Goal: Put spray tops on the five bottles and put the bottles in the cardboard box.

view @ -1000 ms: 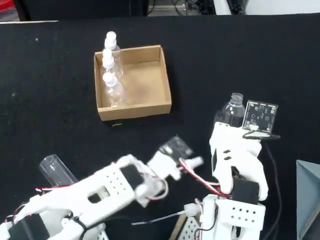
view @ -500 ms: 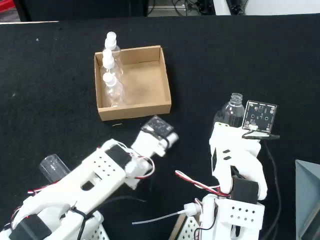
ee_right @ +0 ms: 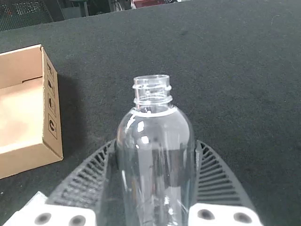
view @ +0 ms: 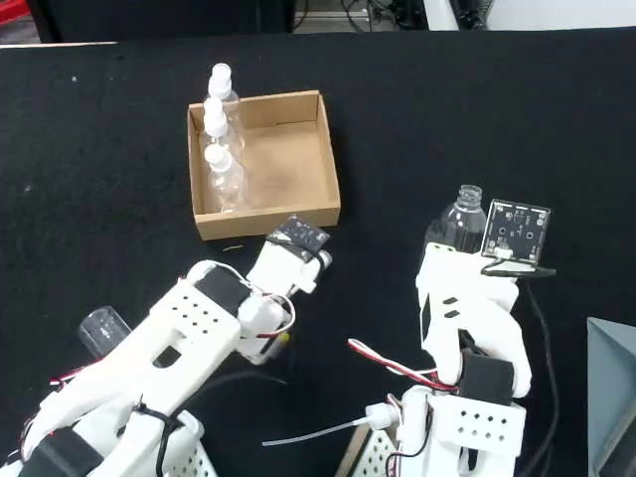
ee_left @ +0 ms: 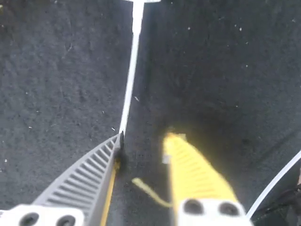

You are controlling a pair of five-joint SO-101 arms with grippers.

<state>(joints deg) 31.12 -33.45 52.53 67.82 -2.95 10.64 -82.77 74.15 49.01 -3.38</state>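
While a clear bottle (view: 99, 328) lies beside the left arm, three spray-topped bottles (view: 221, 169) stand in the cardboard box (view: 298, 214). The left gripper (ee_left: 145, 139) hangs with jaws apart by a spray top's dip tube (ee_left: 130, 70). The right gripper (ee_right: 155, 145) clamps an uncapped bottle (ee_right: 151, 117) upright, so two bottles apparently remain to cap and box.

Inside the cardboard box (view: 268, 221), three bottles (view: 221, 164) line up along its left wall, one behind the other. Right of the box and nearer the arms, an uncapped bottle (view: 459, 221) sits upright in the right gripper (ee_right: 155, 146) — while front-left of the box another bottle (view: 99, 328) lies on the table (view: 497, 119). A spray top (view: 376, 415) lies front-right of the box, nearest the arms' bases.
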